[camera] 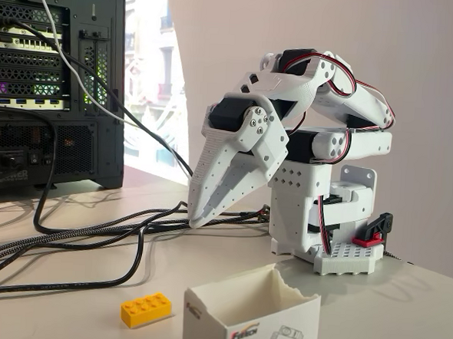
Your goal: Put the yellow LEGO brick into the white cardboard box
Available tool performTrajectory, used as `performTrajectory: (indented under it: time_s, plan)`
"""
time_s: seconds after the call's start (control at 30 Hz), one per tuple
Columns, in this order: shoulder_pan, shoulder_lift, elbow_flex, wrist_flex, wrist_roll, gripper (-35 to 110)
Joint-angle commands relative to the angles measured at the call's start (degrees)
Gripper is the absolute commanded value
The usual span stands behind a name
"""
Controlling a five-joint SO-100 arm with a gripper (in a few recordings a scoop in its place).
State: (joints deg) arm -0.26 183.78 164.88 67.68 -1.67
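The yellow LEGO brick (146, 309) lies flat on the table near the front edge of the fixed view, left of the white cardboard box (252, 317). The box stands open-topped with a torn rim and a red-black logo on its face; its inside looks empty. My white gripper (198, 218) hangs folded in front of the arm's base, tips pointing down just above the table, well behind both the brick and the box. Its fingers are together with nothing between them.
A black computer tower (55, 82) stands at the back left. Several black and braided cables (92, 234) run across the table from it toward the arm's base (337, 245). A red-and-black clamp (375, 231) sits on the white studded base plate.
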Motion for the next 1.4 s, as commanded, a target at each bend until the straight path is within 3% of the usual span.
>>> performTrajectory:
  time_s: [0.0, 0.43, 0.63, 1.1, 1.37]
  plan:
    - [0.62, 0.79, -0.18, -0.7, 0.09, -9]
    - [0.7, 0.79, -0.26, -0.7, 0.26, -9]
    - [0.79, -1.41, -7.82, 2.29, 2.46, -9]
    - [2.37, -29.71, -30.94, 2.2, 9.76, -9]
    - [3.69, -39.29, -36.74, 0.35, 20.21, -9]
